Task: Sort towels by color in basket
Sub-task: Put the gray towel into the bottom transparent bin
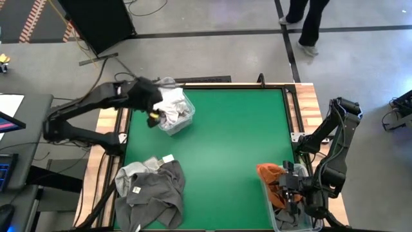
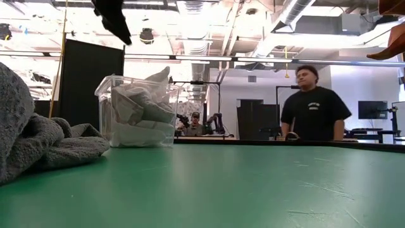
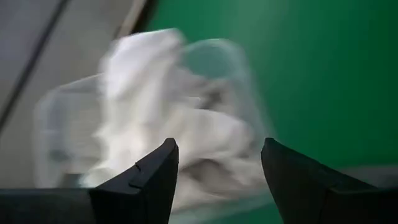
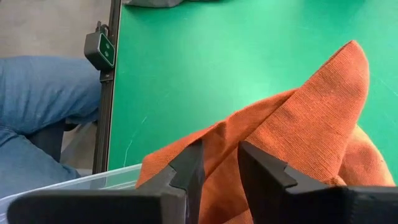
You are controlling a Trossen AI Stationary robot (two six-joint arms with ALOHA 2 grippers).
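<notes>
A clear bin [image 1: 175,115] at the table's far left holds white towels [image 3: 161,118]. My left gripper [image 3: 217,162] hovers open just above that bin, touching nothing. A pile of grey towels [image 1: 151,190], pale and dark, lies on the near left of the table. At the near right stands a second clear bin [image 1: 293,216]. My right gripper [image 4: 221,165] is over its far end, shut on a rust orange towel [image 1: 270,175]. My right gripper pinches the rust orange towel between its two fingers at a raised fold [image 4: 217,146], with cloth showing on both sides of the fingers [image 4: 186,168]. The rest of the towel spreads beyond the fingers, over the bin's rim [image 4: 93,180]. How many layers are held does not show.
Open green table [image 1: 238,142] lies between the two bins. A person [image 2: 313,104] stands beyond the far edge and another sits farther back. A leg in blue jeans [image 4: 43,112] is close to the table's edge beside the right bin.
</notes>
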